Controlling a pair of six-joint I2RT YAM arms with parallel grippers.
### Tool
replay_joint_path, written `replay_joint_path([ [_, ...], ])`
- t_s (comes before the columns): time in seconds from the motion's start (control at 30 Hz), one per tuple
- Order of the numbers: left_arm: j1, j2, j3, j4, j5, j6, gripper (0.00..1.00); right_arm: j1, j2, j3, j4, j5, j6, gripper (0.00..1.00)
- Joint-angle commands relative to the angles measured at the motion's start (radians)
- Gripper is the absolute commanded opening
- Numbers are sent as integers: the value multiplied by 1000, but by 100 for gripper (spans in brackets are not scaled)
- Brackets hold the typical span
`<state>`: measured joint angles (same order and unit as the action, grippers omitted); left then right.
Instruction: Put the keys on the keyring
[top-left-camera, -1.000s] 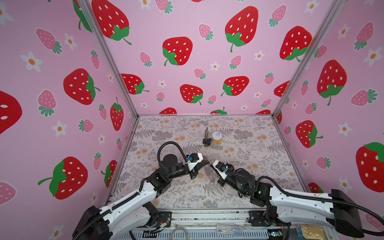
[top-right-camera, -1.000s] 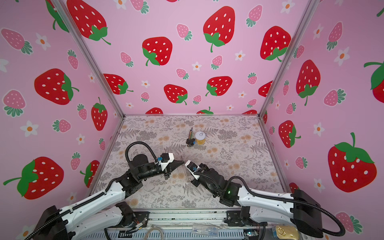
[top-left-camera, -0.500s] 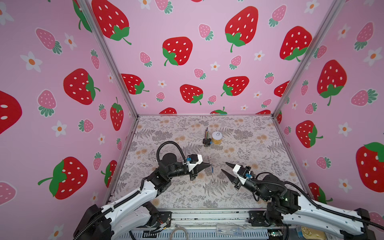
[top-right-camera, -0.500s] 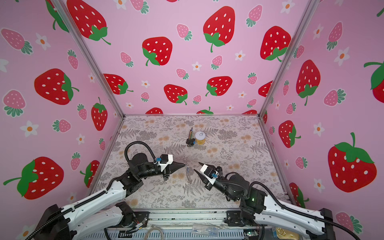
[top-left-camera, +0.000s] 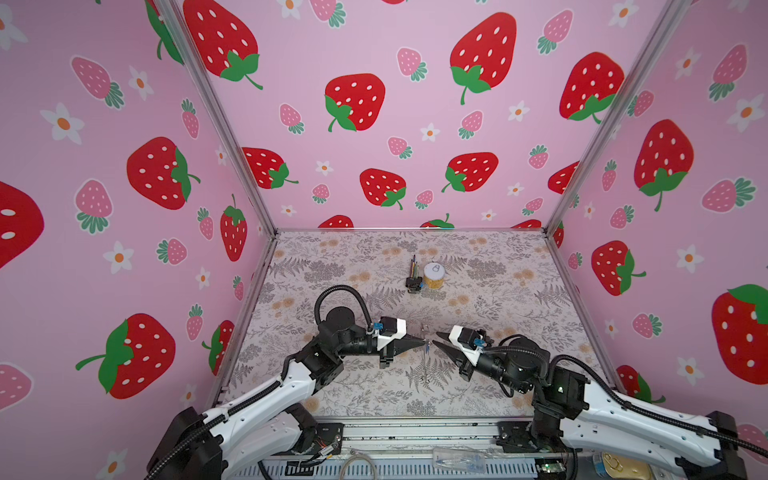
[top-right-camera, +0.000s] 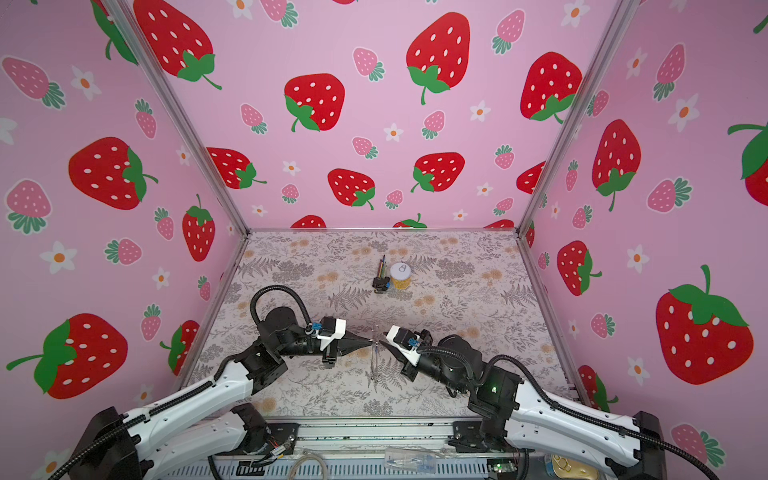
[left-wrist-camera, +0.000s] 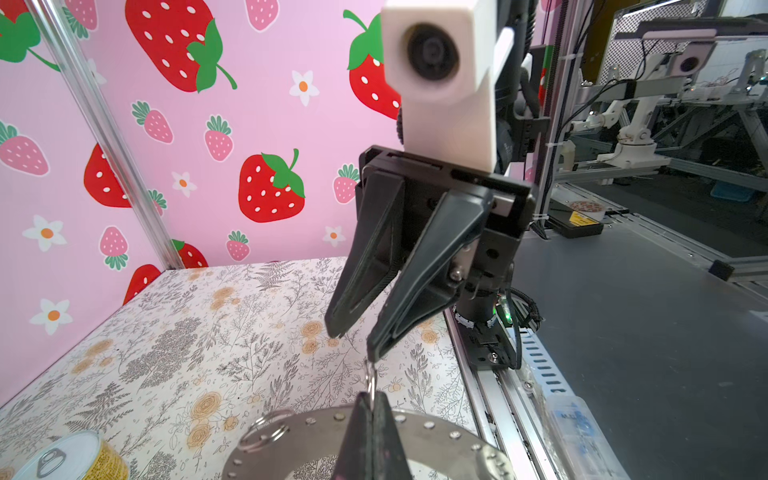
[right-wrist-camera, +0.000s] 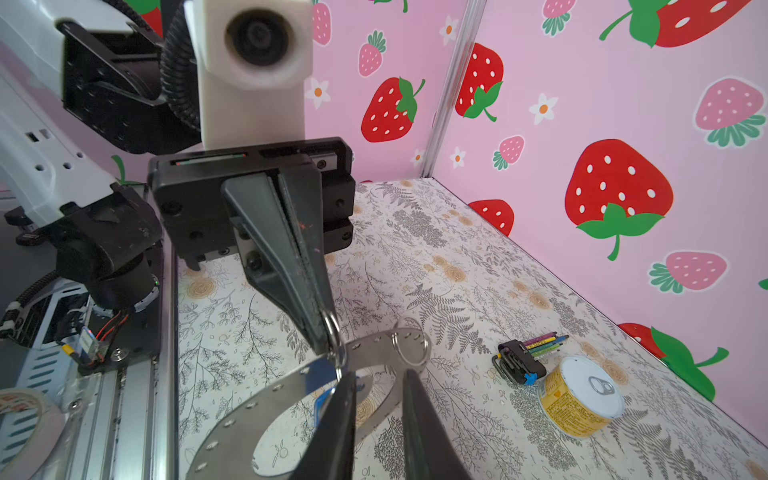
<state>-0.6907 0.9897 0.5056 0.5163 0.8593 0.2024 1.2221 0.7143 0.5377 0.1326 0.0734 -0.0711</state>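
Observation:
The keyring (right-wrist-camera: 249, 411) is a wide flat grey hoop with dotted edges, hanging above the table; in both top views it is a thin line (top-left-camera: 426, 357) (top-right-camera: 375, 357). My left gripper (left-wrist-camera: 370, 411) (top-left-camera: 424, 343) is shut on a small split ring (right-wrist-camera: 333, 332) threaded through the hoop. My right gripper (right-wrist-camera: 378, 376) (top-left-camera: 435, 341) faces it tip to tip, open, one finger (left-wrist-camera: 390, 316) touching that small ring. The hoop's band crosses behind its fingers. A bit of the blue keys (right-wrist-camera: 321, 405) shows behind the hoop beside my right finger; how it hangs is hidden.
A second small split ring (right-wrist-camera: 409, 345) sits on the hoop. A yellow can with a white lid (top-left-camera: 434, 275) and a black clip with coloured sticks (top-left-camera: 413, 280) stand at mid-table behind the grippers. Pink strawberry walls enclose three sides; a metal rail (right-wrist-camera: 166, 374) runs along the front edge.
My right gripper drew back to the right and opened wide, then returned to the left gripper's tip with its jaws narrower. The left gripper stayed shut and barely moved.

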Motion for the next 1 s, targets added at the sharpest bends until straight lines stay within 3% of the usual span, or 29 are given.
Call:
replay_joint_path([
  [0.0,-7,-16,53,29,44,23,0,-11,13,37,4,-61,24,21],
  [0.43,-18,-23,59,-2,38,41,0,-24,37,38,33,-146,19,18],
  [0.7,-17,-33,56,-14,6,53,0,-29,-69,19,-7,-7,17,21],
  [0.97,-17,-26,59,-19,0,53,0,-29,-8,23,-8,-142,8,21],
])
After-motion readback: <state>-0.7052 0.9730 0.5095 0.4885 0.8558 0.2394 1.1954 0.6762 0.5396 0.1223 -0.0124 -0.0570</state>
